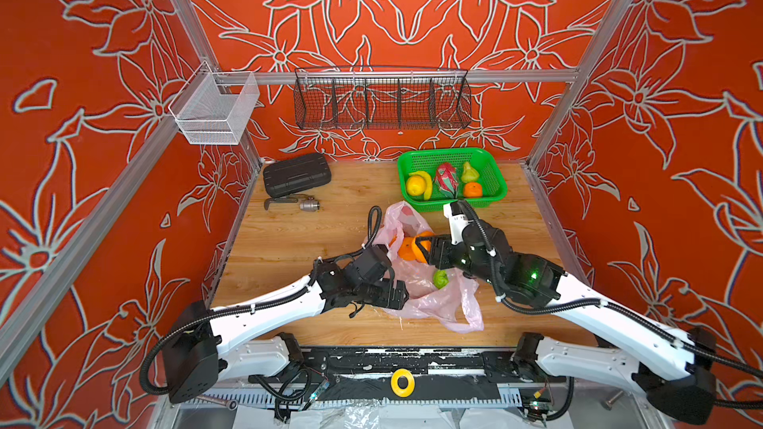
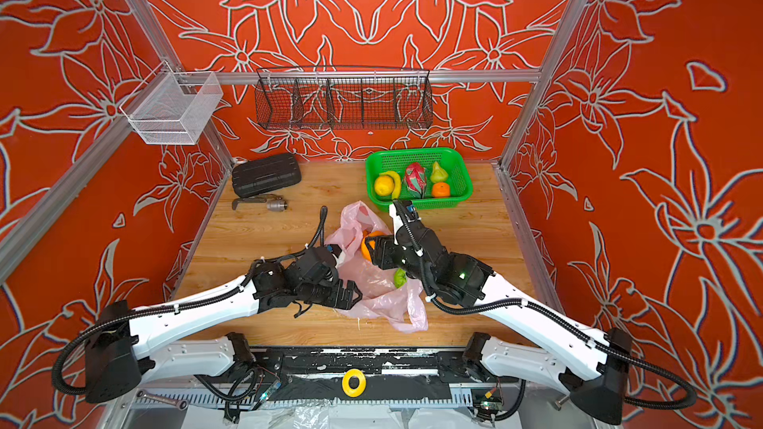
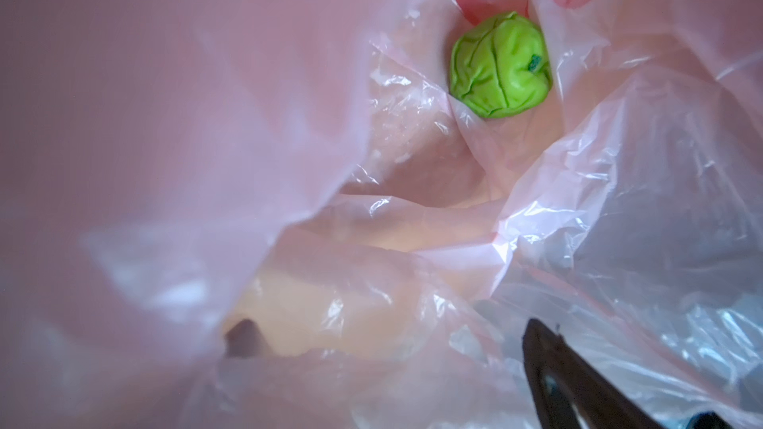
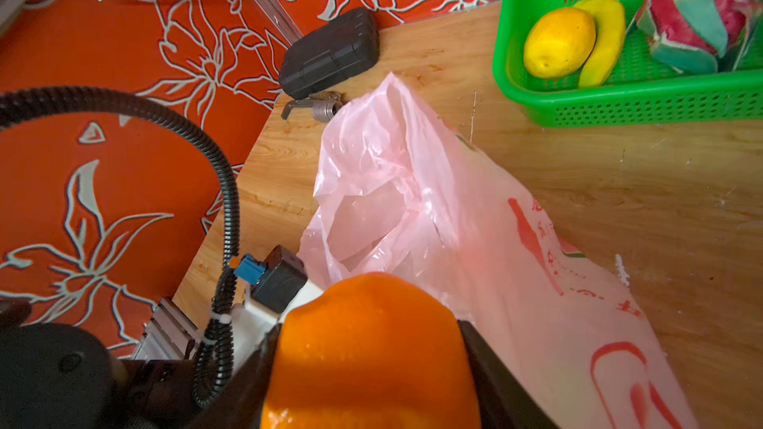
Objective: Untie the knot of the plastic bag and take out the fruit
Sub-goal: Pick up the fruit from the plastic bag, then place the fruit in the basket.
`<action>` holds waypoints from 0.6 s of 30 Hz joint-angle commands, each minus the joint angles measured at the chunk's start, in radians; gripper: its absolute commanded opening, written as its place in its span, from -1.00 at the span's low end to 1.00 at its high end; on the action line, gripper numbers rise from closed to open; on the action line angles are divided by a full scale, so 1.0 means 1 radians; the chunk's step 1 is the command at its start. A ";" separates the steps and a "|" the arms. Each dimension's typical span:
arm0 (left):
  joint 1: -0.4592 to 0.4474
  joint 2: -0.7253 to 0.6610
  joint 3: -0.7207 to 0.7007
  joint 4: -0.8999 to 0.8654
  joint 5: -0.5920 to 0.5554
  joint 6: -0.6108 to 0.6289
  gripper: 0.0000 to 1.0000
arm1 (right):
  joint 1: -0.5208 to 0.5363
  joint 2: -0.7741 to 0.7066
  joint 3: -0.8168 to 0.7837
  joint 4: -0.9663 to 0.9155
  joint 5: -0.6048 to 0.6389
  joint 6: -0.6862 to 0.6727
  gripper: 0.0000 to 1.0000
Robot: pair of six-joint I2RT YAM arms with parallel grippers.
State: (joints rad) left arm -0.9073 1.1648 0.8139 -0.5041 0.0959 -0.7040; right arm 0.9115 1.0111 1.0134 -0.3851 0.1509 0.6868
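there, plastic bag (image 1: 417,282), wooden table (image 1: 289,241), floral walls (image 1: 413,14)

Pink plastic bag (image 1: 437,303) with red prints, orange fruit (image 4: 371,348), lime-green fruit (image 3: 501,66), green basket (image 4: 640,105), red-orange floral walls (image 1: 371,14).

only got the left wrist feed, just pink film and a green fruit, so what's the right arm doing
observer: The right gripper is shut on an orange, right by the bag.
operator: what's in the basket so far
observer: The basket holds a banana, dragon fruit, pear, yellow orange and small orange.
operator: where's my green fruit from that arm
observer: The green fruit sits in the bag's folds close beside the right arm, nearer the robot than the held orange.
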 commanded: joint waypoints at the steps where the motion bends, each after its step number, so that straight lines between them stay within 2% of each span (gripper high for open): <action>1: 0.014 -0.049 0.035 -0.077 -0.069 0.029 0.97 | -0.024 -0.015 0.063 -0.015 -0.006 -0.041 0.08; 10: 0.045 -0.221 0.044 -0.126 -0.187 0.037 0.97 | -0.113 0.073 0.207 -0.024 0.016 -0.134 0.09; 12: 0.069 -0.256 0.063 -0.147 -0.199 0.056 0.97 | -0.150 0.103 0.238 -0.030 0.026 -0.158 0.08; 18: 0.163 -0.291 0.166 -0.183 -0.206 0.159 0.97 | -0.317 0.219 0.334 -0.012 -0.044 -0.228 0.08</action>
State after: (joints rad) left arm -0.7715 0.8799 0.9329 -0.6582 -0.0780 -0.6109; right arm 0.6487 1.1950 1.3003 -0.3996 0.1402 0.5140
